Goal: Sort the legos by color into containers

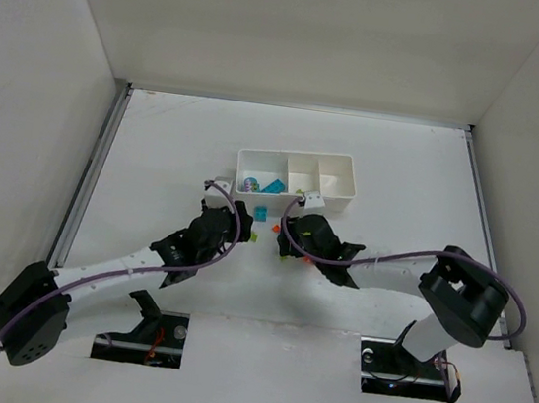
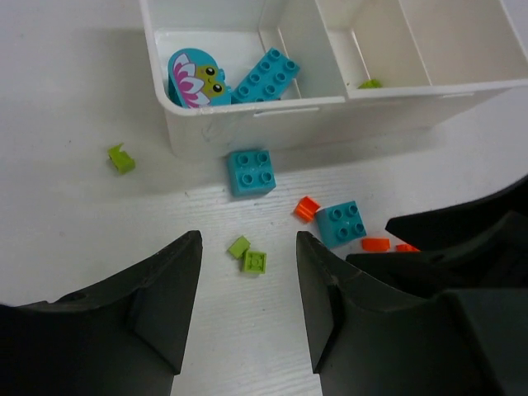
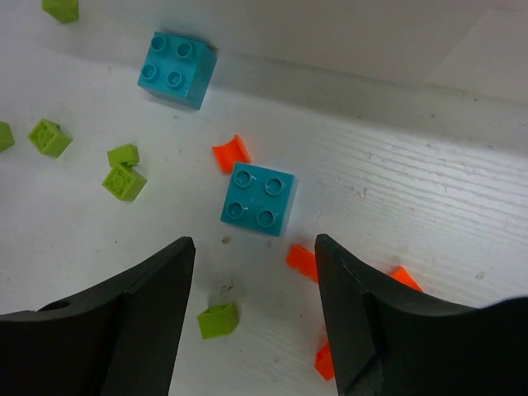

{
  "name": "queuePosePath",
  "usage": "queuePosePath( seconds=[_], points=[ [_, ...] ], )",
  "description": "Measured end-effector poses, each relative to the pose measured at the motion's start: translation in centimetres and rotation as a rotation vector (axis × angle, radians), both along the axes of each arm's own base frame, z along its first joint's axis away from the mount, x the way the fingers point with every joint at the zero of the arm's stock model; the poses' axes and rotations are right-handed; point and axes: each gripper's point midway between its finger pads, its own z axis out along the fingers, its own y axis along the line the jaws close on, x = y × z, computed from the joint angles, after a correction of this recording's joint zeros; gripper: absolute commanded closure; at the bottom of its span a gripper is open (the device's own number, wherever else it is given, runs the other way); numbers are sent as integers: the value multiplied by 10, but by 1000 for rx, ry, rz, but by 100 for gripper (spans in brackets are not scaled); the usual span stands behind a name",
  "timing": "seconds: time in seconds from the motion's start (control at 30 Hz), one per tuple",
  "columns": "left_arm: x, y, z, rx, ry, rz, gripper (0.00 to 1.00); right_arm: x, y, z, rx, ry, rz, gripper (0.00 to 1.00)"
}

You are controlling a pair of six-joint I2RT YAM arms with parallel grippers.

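Right now both of your grippers sit low over the table (image 1: 403,169), side by side, just in front of the white tray (image 1: 301,152).

Your left gripper (image 2: 247,305) is partly open with nothing between its fingers. In its wrist view, two small green pieces (image 2: 255,261) lie on the table just ahead of the gap, right beside each other. Beyond them a square blue brick (image 2: 251,172) rests close to the tray's front wall. A second blue brick (image 2: 341,223) lies to its right, with an orange piece (image 2: 307,208) just beside it. A lone green piece (image 2: 121,157) sits apart on the left, near the tray's corner.

Your right gripper (image 3: 252,313) is partly open as well and holds nothing. In its wrist view the second blue brick lies studs up just ahead of the gap, not touched by either finger. A loose green bit (image 3: 219,320) lies on the table inside the gap, nearer the left-hand finger. Three orange bits (image 3: 302,261) are scattered by the right-hand finger, one partly hidden behind it. More green pieces lie off to the left in that view.

Inside the tray, the wide left compartment holds a long blue brick (image 2: 266,76). Beside it is a rounded blue piece printed with a pink flower (image 2: 191,81). The middle compartment holds one green scrap (image 2: 370,83) against its near wall. The right compartment is empty.
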Motion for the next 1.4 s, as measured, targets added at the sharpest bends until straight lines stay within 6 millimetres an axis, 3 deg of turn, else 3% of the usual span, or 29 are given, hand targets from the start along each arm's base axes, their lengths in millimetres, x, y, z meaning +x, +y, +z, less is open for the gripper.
queuePosePath(
  seconds=[0.4,0.53,0.7,0.87,0.97,1.2,1.4],
  points=[
    [-32,8,-36,54,70,-32,55,8,8,-20,-51,24,6,50],
    [-34,17,-41,84,69,0,55,11,10,-23,-61,23,-1,54],
    [-33,27,-38,88,54,46,54,16,11,-22,-67,14,-16,70],
    [-31,38,-44,84,74,103,54,18,7,-17,-76,-3,-38,72],
    [-30,45,-50,79,93,137,54,13,7,0,-62,-27,-37,72],
    [-27,58,-68,104,144,196,54,-4,21,69,56,-116,7,72],
    [-22,61,-68,86,146,224,54,11,42,111,121,-166,26,72]
  ],
)
